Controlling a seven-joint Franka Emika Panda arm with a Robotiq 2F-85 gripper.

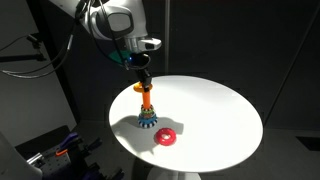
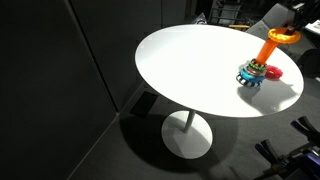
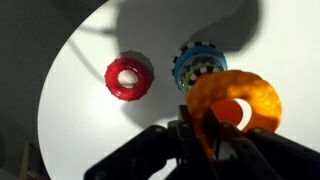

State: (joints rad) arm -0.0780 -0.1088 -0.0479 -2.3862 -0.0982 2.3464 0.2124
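Note:
My gripper [image 3: 201, 122] is shut on the rim of an orange ring [image 3: 258, 90], held tilted above the table. In both exterior views the orange ring [image 1: 143, 90] [image 2: 279, 36] sits at the top of an orange post [image 1: 147, 104] [image 2: 267, 53]. The post rises from a stack of coloured rings [image 1: 148, 122] [image 2: 251, 74], with a blue toothed ring [image 3: 196, 64] at the bottom. I cannot tell whether the post passes through the held ring. A red ring [image 1: 165, 138] [image 2: 274, 72] [image 3: 129, 78] lies flat on the table beside the stack, apart from it.
Everything stands on a round white pedestal table [image 1: 215, 105] [image 2: 190, 60], and the toy is near its edge. The surroundings are dark. Cables hang from my arm, and equipment [image 1: 55, 150] sits beside the table.

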